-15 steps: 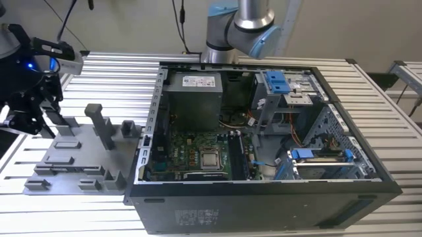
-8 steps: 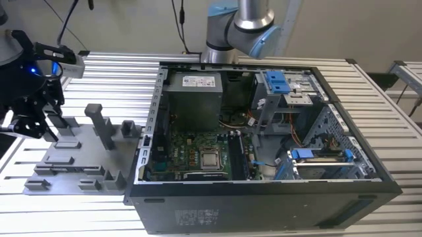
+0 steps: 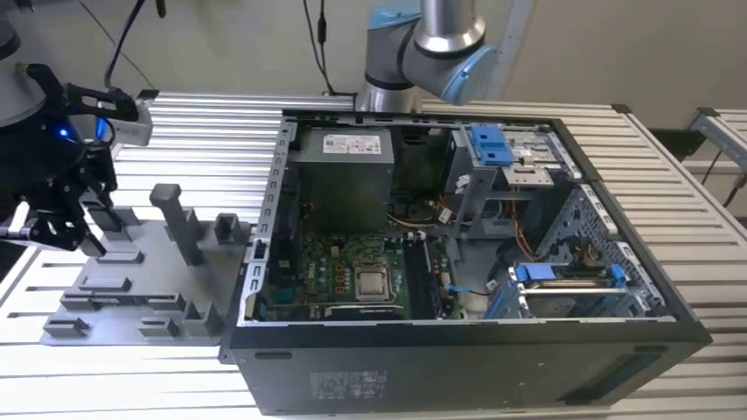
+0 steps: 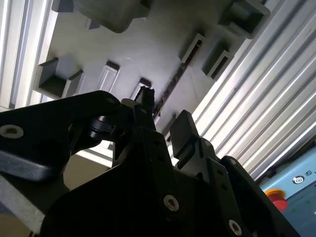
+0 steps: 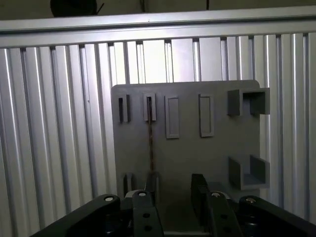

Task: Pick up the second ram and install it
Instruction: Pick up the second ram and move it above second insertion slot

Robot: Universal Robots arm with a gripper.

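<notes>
- Clearly, the fingers (image 5: 200,190) are held apart above the tray (image 5: 187,158), and nothing is gripped.
- The ram (image 5: 150,138) is stood on edge in a tray slot, just below and ahead of the fingers.
- Its long side is lined up with the gap between them, nearer one finger.
- It is seen as a thin dark line; its chips cannot be made out.

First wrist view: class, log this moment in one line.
thin dark ram strip on edge in grey plastic tray | jaws open over tray
</notes>
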